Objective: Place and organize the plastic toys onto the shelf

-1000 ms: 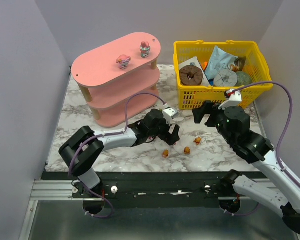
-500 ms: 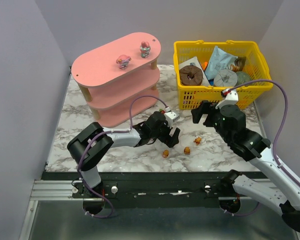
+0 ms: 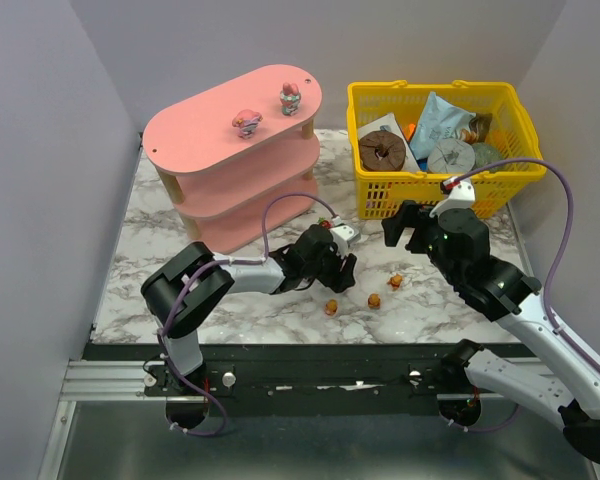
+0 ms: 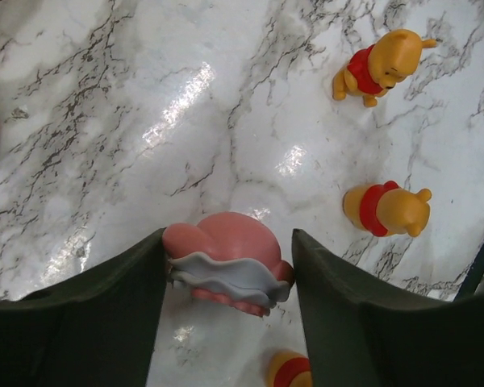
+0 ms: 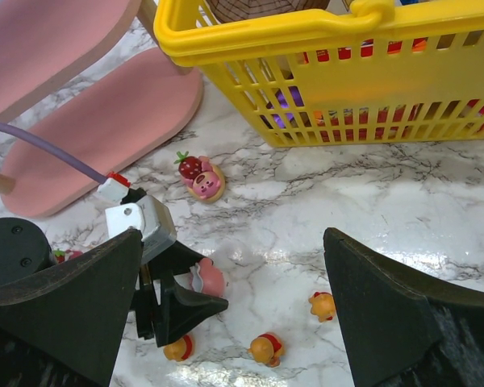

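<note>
At the far right of the marble desk (image 3: 160,262) we see a yellow mesh basket (image 3: 430,196). Inside it we make out a brown ring (image 3: 381,150) lying on a white packet (image 3: 391,127), a blue-and-white packet (image 3: 438,120) behind it, and a grey disc (image 3: 451,157) alongside. Plain grey walls (image 3: 40,150) enclose the desk.

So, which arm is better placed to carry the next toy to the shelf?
Left. The left gripper has the pink toy between its fingers, and the shelf is on its side; the right gripper hangs open near the basket.
</note>
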`<state>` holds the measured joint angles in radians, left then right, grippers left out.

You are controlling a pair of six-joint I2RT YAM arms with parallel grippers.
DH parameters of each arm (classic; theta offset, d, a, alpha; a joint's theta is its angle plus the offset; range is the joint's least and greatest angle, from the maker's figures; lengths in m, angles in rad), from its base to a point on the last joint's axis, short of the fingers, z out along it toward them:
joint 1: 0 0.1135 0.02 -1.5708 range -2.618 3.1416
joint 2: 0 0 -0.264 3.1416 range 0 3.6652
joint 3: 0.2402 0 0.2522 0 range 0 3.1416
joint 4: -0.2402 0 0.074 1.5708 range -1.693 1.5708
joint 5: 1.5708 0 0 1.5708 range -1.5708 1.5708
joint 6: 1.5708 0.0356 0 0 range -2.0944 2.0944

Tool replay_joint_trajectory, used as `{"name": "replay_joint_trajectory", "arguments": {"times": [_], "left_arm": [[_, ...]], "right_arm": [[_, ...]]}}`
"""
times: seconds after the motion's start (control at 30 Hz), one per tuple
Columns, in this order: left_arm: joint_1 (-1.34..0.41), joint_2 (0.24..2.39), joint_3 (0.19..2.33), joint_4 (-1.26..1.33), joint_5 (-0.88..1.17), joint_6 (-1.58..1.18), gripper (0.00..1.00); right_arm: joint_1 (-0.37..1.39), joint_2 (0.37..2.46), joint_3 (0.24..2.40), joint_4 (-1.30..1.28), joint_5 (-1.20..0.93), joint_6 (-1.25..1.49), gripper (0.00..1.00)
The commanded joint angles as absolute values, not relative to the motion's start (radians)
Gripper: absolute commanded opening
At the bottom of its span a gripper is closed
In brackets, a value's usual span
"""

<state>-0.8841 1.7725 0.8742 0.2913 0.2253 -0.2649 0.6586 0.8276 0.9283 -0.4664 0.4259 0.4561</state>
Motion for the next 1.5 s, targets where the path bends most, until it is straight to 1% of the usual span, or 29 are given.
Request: {"name": "replay_joint_trajectory", "arguments": {"times": [0.0,0.03,0.13,0.2,0.23,0.3,0.4,0.43,0.47,0.5,0.63,0.67,0.73,0.77,0.8,0.9,0.93,1.0,1.03,1.17,1.27,1.4,1.47], "left_arm": [[-0.887,1.773,0.894,0.305,0.224,-0.271,0.57],[-0.887,1.767,0.894,0.299,0.216,-0.275,0.52],[-0.887,1.730,0.896,0.288,0.189,-0.282,0.43],[-0.887,1.698,0.905,0.272,0.152,-0.288,0.40],[-0.887,1.684,0.908,0.253,0.138,-0.296,0.35],[-0.888,1.643,0.923,0.229,0.092,-0.307,0.29],[-0.893,1.603,0.960,0.155,0.032,-0.334,0.14],[-0.893,1.579,0.972,0.105,0.008,-0.344,0.06],[-0.894,1.566,1.000,0.077,-0.039,-0.363,0.01],[-0.899,1.545,1.017,0.048,-0.066,-0.376,0.00],[-0.929,1.511,1.140,-0.205,-0.223,-0.429,0.00],[-0.940,1.502,1.184,-0.250,-0.317,-0.446,0.00],[-0.969,1.477,1.219,-0.354,-0.406,-0.472,0.00],[-0.979,1.468,1.239,-0.391,-0.513,-0.489,0.00],[-0.988,1.451,1.282,-0.431,-0.556,-0.511,0.00],[-0.997,1.422,1.377,-0.607,-0.685,-0.593,0.00],[-0.997,1.416,1.403,-0.712,-0.721,-0.665,0.00],[-0.997,1.387,1.475,-0.817,-0.785,-0.731,0.00],[-0.996,1.368,1.486,-0.869,-0.802,-0.756,0.00],[-0.986,1.272,1.512,-0.940,-0.868,-0.856,0.00],[-0.944,1.226,1.566,-0.989,-0.919,-0.865,0.00],[-0.859,1.201,1.653,-1.023,-0.956,-0.861,0.00],[-0.773,1.197,1.669,-1.006,-0.943,-0.828,0.00]], "right_arm": [[0.650,0.822,0.914,-0.489,0.457,0.468,1.00],[0.650,0.822,0.913,-0.489,0.457,0.471,1.00],[0.649,0.824,0.913,-0.491,0.454,0.474,1.00],[0.647,0.825,0.913,-0.489,0.454,0.476,1.00],[0.647,0.827,0.914,-0.489,0.454,0.476,1.00],[0.647,0.827,0.916,-0.488,0.451,0.479,1.00],[0.646,0.828,0.917,-0.482,0.449,0.479,1.00],[0.646,0.830,0.917,-0.477,0.448,0.480,1.00],[0.646,0.830,0.917,-0.477,0.446,0.480,1.00],[0.646,0.831,0.917,-0.473,0.445,0.480,1.00],[0.643,0.838,0.917,-0.465,0.436,0.482,1.00],[0.643,0.838,0.917,-0.465,0.436,0.480,1.00],[0.641,0.842,0.916,-0.460,0.436,0.480,1.00],[0.641,0.842,0.916,-0.460,0.436,0.482,1.00],[0.641,0.842,0.916,-0.459,0.434,0.482,1.00],[0.640,0.844,0.916,-0.454,0.436,0.483,1.00],[0.638,0.845,0.916,-0.453,0.434,0.482,1.00],[0.638,0.845,0.916,-0.453,0.434,0.485,1.00],[0.638,0.847,0.916,-0.451,0.433,0.485,1.00],[0.638,0.859,0.922,-0.446,0.426,0.485,1.00],[0.637,0.873,0.920,-0.439,0.419,0.483,1.00],[0.635,0.885,0.923,-0.436,0.417,0.482,1.00],[0.635,0.887,0.925,-0.433,0.417,0.480,1.00]]}}
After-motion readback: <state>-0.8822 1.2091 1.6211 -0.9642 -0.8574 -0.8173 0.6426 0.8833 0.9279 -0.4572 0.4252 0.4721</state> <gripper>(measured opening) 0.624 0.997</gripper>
